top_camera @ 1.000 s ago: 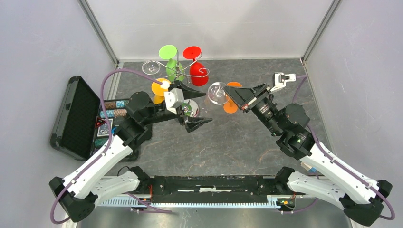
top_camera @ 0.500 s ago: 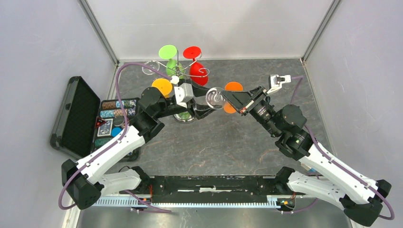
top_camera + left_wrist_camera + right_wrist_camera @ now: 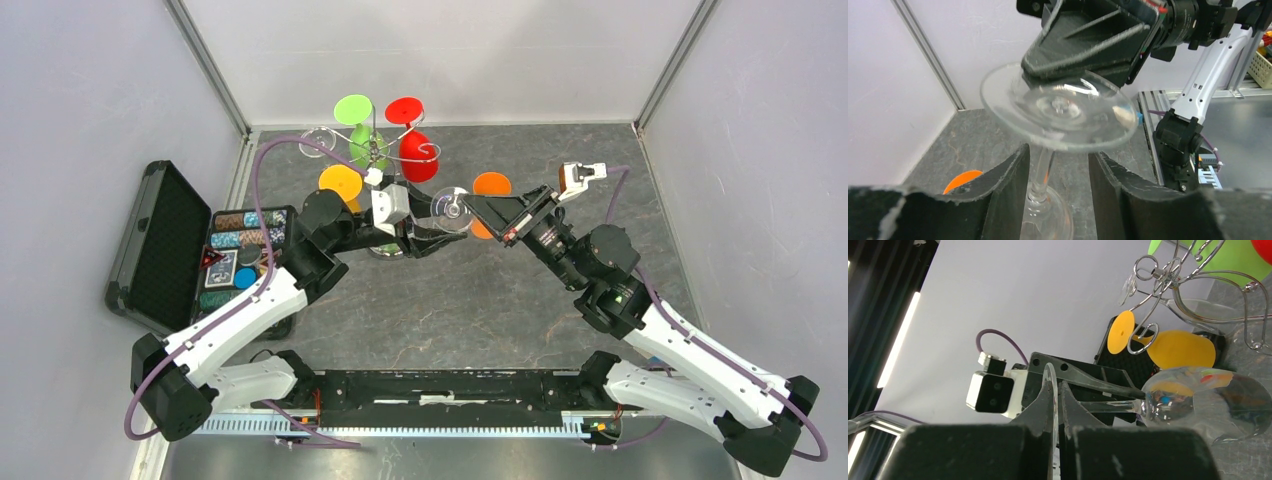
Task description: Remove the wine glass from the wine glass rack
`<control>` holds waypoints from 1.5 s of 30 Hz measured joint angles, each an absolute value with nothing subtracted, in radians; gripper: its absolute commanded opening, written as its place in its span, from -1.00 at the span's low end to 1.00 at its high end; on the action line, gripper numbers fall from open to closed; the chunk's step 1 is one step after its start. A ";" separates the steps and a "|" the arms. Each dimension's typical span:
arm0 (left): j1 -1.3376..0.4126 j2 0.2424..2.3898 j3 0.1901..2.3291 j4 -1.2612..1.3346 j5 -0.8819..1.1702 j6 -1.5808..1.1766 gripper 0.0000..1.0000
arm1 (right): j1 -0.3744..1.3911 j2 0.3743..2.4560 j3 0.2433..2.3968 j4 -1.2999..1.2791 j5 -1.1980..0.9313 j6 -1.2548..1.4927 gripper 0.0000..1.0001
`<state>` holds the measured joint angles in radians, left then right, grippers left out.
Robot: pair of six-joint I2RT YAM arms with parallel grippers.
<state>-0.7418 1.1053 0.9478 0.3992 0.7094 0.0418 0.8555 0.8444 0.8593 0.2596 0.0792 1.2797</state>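
The clear wine glass (image 3: 452,205) is off the wine glass rack (image 3: 1159,273) and sits in the air near it, between the two arms. The right gripper (image 3: 1054,390) is pinched tight on the thin flat foot of the glass. The left gripper (image 3: 1058,165) is partly open, with one finger on each side of the stem and not squeezing it. The glass looks light, slippery and easy to break, so I think the stem is the best place to hold it, gently.
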 measured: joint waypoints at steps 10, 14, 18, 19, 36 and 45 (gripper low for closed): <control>-0.741 1.102 0.922 0.423 0.707 0.031 -0.63 | 0.855 0.843 0.853 0.277 0.069 1.289 -1.00; -0.740 1.102 0.922 0.427 0.708 0.025 -0.96 | 0.855 0.847 0.853 0.282 0.062 1.302 -0.94; -0.741 1.102 0.922 0.429 0.709 0.014 -0.96 | 0.853 0.852 0.853 0.294 0.063 1.310 0.10; -0.742 1.101 0.922 0.429 0.706 0.006 -0.96 | 0.852 0.854 0.853 0.300 0.064 1.311 0.23; -0.742 1.072 1.002 0.390 0.277 -0.337 -0.96 | 0.849 0.643 0.669 0.381 0.180 1.059 0.86; -0.742 1.014 1.024 0.427 -0.074 -0.565 -0.96 | 0.849 0.736 0.642 0.481 0.072 1.061 0.78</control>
<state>-0.7418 1.0138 1.0237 0.4267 -0.0742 -0.5648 0.8486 0.7364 0.6422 0.4812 0.0719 1.0607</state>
